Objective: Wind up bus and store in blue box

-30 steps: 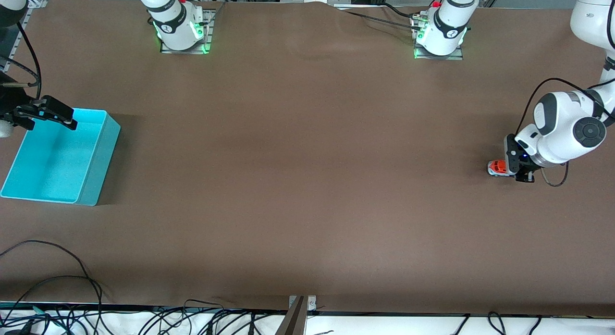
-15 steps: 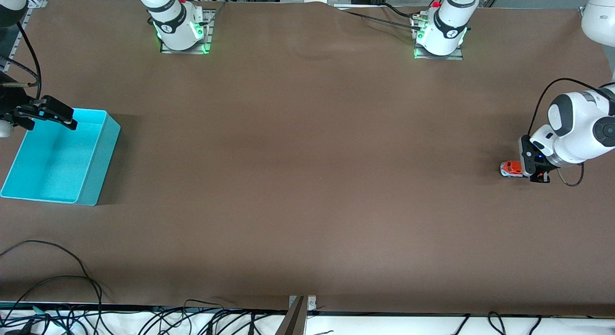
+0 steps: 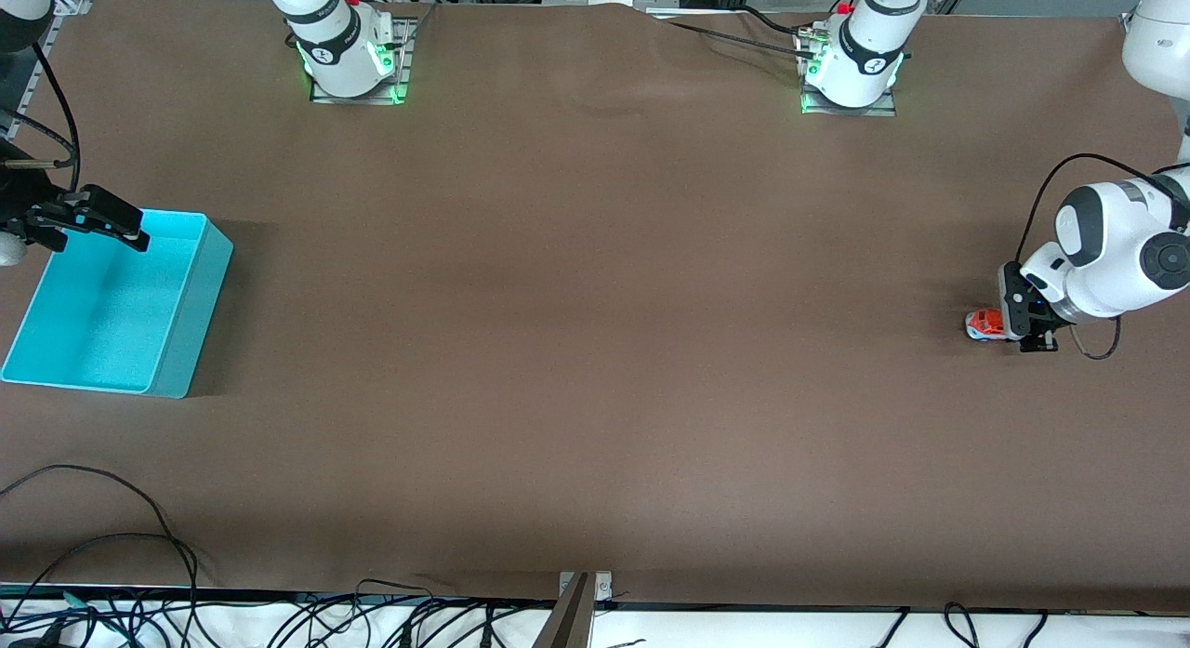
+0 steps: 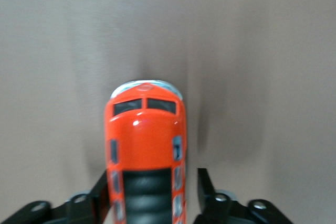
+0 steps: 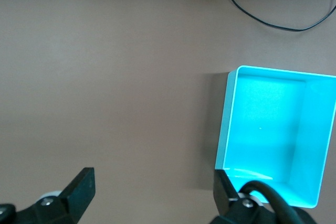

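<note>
The bus (image 4: 146,153) is a small glossy toy of smooth orange plastic, rounded at the nose, with dark roof windows, small grey side windows and a pale white-grey front edge; it sits on the table (image 3: 595,350) near the left arm's end, its rear half lying between the black fingers (image 4: 207,187) of the left gripper (image 3: 1015,324), its nose pointing out ahead of the jaws. Those jaws stand slightly apart from the toy: a thin gap shows on one side, and on the other the finger sits close against the body, so the grasp looks loosened, though whether that side touches cannot be told. The table covering is a matte brown sheet, even in texture with faint wrinkles, and ahead of the bus's nose it runs bare. The blue box (image 3: 116,318) is a bright cyan plastic bin, rectangular with smooth plain walls and softly rounded inner corners, lying at the right arm's end, well apart from the bus. The right gripper (image 5: 152,192) waits over the box's rim, its flat black fingers spread wide with nothing between them. No writing can be read on the toy or the bin.
</note>
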Motion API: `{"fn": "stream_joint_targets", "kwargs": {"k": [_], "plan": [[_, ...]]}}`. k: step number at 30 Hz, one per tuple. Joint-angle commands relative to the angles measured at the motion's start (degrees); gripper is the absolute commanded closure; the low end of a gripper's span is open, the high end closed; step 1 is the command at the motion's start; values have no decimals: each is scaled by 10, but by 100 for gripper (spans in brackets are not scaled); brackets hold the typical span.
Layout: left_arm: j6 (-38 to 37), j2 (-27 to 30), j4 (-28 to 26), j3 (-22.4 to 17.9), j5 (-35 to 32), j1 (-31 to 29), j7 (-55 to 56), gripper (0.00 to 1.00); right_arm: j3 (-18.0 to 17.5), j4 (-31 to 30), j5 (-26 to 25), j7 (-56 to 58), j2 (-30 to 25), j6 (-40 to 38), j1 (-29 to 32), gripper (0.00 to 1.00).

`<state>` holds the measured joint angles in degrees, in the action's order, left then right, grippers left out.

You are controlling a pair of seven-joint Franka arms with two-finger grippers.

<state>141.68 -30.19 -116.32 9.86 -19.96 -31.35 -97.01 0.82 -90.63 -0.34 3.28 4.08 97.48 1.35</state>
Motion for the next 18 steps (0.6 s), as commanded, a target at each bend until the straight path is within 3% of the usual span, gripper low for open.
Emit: {"fn": "stream_joint_targets", "kwargs": {"k": [1, 9, 18], "plan": [[-61, -3, 29, 9, -21, -4, 11, 0, -1, 12, -3, 3, 1, -11, 0, 0], [-144, 29, 44, 24, -19, -4, 18, 0, -1, 12, -4, 3, 1, -10, 0, 0], [-179, 61, 45, 43, -19, -4, 42, 0, -1, 11, -3, 3, 1, -10, 0, 0]]}}
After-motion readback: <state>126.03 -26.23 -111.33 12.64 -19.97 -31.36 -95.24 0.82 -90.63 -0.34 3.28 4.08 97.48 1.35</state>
